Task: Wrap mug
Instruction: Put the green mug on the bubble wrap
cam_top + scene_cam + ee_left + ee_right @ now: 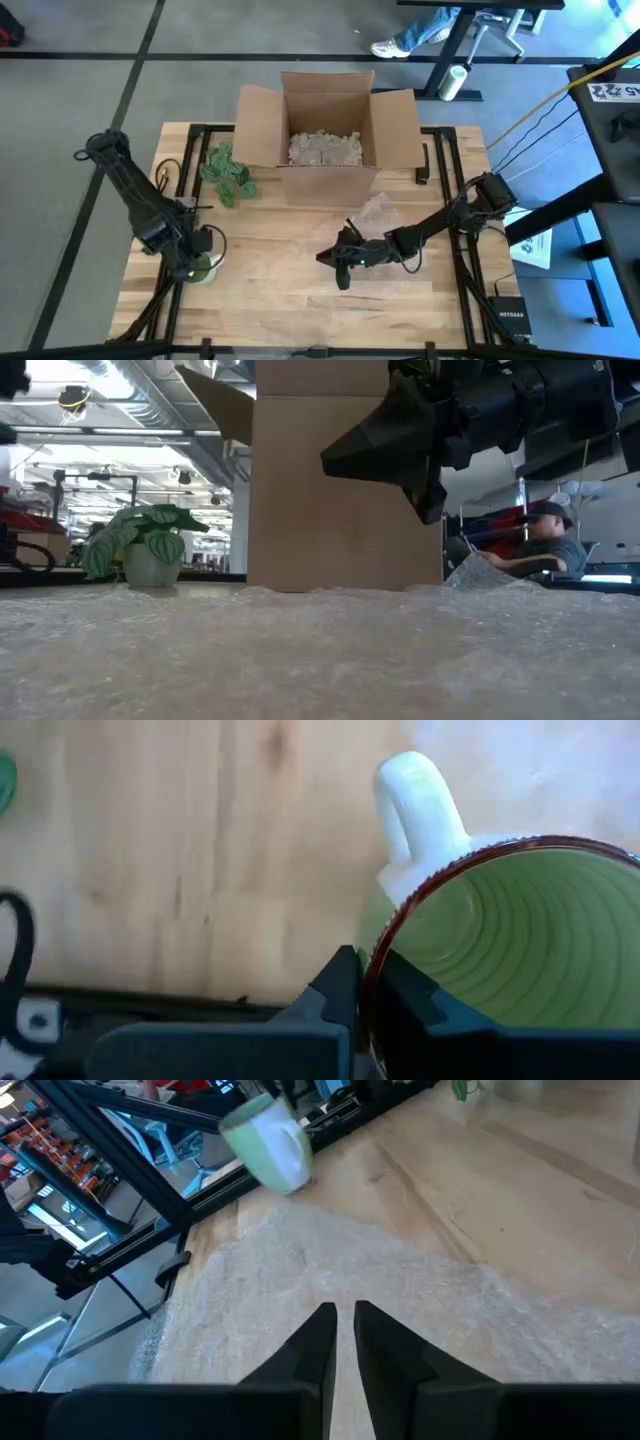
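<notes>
Bubble wrap covers the table; left hand pinches the mug rim, right hand nearly closed

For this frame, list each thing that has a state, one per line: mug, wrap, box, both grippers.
Mug: held by its rim, not yet wrapped, inside empty.
Left gripper: shut on the mug's rim, at the table's left front.
Right gripper: fingers nearly together, holding nothing, over the bubble wrap.
Bubble wrap: spread flat on the table.
Cardboard box: flaps open, filler inside.
Small potted plant: upright beside the box.
</notes>
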`<state>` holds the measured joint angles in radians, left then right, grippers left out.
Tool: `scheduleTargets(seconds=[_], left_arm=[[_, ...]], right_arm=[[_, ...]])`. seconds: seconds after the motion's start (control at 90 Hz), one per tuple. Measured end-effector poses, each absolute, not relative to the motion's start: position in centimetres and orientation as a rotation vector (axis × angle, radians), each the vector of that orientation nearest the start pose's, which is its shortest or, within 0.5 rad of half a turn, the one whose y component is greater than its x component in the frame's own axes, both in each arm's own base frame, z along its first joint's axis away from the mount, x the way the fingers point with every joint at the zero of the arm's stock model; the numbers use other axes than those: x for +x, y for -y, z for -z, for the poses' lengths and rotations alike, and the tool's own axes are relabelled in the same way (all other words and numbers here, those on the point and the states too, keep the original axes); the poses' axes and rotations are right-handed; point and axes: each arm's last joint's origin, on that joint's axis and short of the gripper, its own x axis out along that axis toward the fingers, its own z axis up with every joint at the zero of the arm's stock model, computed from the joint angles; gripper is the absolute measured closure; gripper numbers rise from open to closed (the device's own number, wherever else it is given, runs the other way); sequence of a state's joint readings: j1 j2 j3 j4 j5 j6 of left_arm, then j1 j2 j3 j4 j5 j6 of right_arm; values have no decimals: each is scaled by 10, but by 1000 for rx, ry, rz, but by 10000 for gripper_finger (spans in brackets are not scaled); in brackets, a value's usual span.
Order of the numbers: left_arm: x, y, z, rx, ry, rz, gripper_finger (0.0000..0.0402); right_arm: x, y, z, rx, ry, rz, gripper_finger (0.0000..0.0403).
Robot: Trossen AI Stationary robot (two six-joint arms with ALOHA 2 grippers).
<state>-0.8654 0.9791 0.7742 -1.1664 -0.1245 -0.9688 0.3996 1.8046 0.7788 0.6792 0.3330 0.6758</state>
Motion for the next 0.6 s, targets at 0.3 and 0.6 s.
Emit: scheduleTargets(seconds=[0.3, 0.6], left_arm=[[125, 96, -268, -76, -1118, -21, 401], [162, 87, -270, -80, -1022, 68, 401]], right_arm=[[321, -125, -168, 537, -302, 21, 377], [291, -92, -231, 483, -522, 254, 377]])
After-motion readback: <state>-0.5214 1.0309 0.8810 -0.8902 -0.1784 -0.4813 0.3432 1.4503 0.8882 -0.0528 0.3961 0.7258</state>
